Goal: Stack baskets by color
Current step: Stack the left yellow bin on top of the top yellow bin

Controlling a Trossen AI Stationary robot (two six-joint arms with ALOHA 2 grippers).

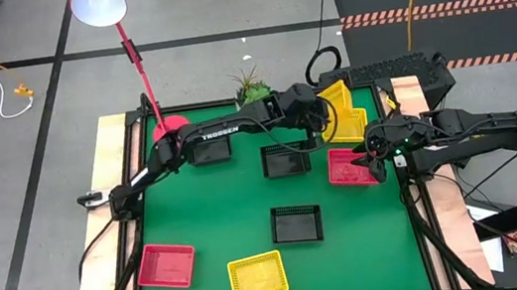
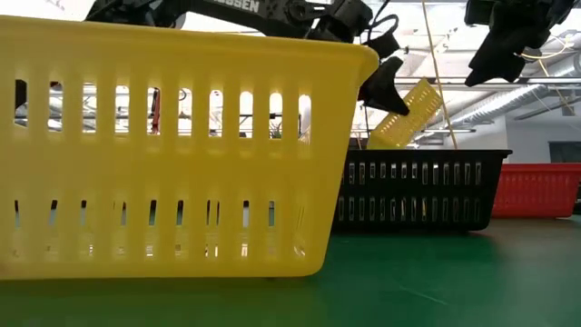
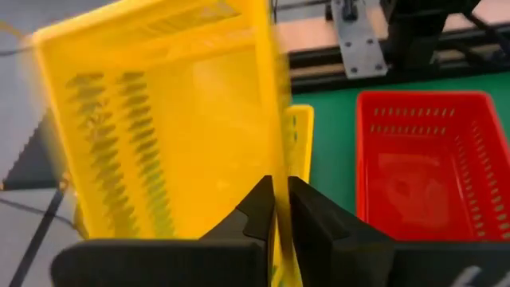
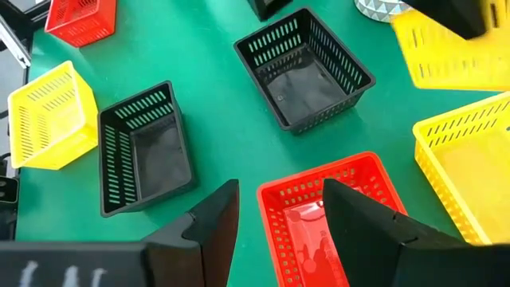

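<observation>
My left gripper [image 1: 321,122] reaches to the far right of the green mat and is shut on a tilted yellow basket [image 1: 336,100], which hangs over a second yellow basket [image 1: 355,130] resting on the mat. In the low view the held basket [image 2: 408,116] slants up behind a black basket [image 2: 418,191]. My right gripper [image 1: 373,157] hovers open above a red basket [image 1: 346,166], its fingers [image 4: 211,223] standing apart over the basket's near rim [image 4: 319,179] without touching it. My left gripper [image 3: 280,195] pinches one side wall of the yellow basket at its rim [image 3: 271,147] between its two fingers, one inside and one outside. The fingers slant down from the table's left. The basket is lifted and tilted, its open side facing the arm, above the other yellow basket [image 3: 299,135].
Black baskets sit at mid-mat [image 1: 286,161], nearer the front [image 1: 296,223] and under the left arm [image 1: 209,149]. A red basket [image 1: 165,265] and a yellow one [image 1: 258,276] lie at the front. A plant pot [image 1: 251,88] and a red lamp base [image 1: 171,126] stand at the far edge.
</observation>
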